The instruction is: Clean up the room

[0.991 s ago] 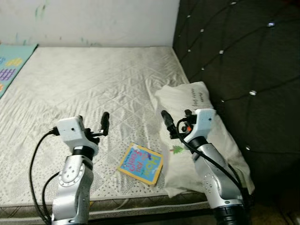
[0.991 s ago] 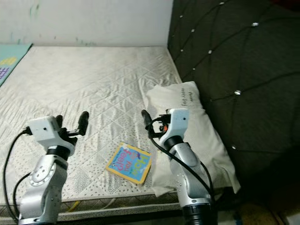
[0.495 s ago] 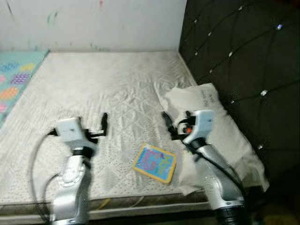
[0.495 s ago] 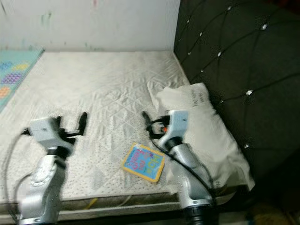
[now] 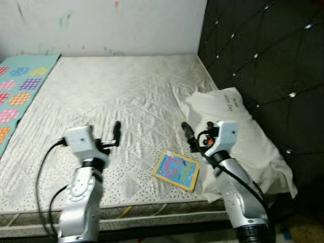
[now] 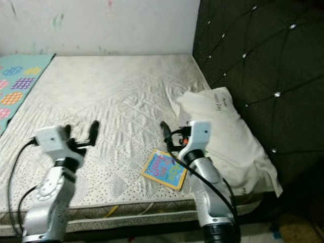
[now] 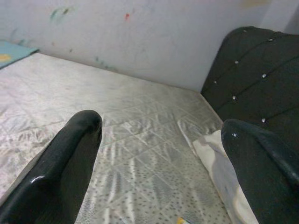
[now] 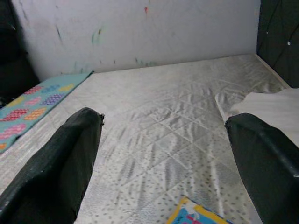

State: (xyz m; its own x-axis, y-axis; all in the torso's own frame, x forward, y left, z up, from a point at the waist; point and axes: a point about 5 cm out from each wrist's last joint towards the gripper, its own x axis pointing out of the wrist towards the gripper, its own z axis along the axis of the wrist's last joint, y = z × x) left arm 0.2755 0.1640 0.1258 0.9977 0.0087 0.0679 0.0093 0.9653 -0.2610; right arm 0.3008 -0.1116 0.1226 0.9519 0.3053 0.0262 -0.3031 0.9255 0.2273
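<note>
A colourful children's book [image 5: 176,169] lies flat on the grey quilted mattress [image 5: 126,91], near its front edge and next to the white pillow [image 5: 238,126]. My left gripper [image 5: 104,136] is held open above the mattress, left of the book, with nothing between its fingers. My right gripper [image 5: 198,132] is open too and hovers just beyond the book, at the pillow's near edge. In the right wrist view the book's corner [image 8: 196,215] lies below the spread fingers [image 8: 56,168]. The left wrist view looks over bare mattress toward the pillow [image 7: 219,163].
A dark tufted headboard [image 5: 263,50] stands along the right side behind the pillow. A teal mat with coloured dots [image 5: 20,91] borders the mattress on the left. A scuffed white wall [image 5: 111,25] closes the far end. The mattress's front edge [image 5: 152,215] runs just before me.
The whole view has shifted, so the camera moved: more of the dotted mat shows at left and the book sits further right. Both arms keep the same raised, open pose.
</note>
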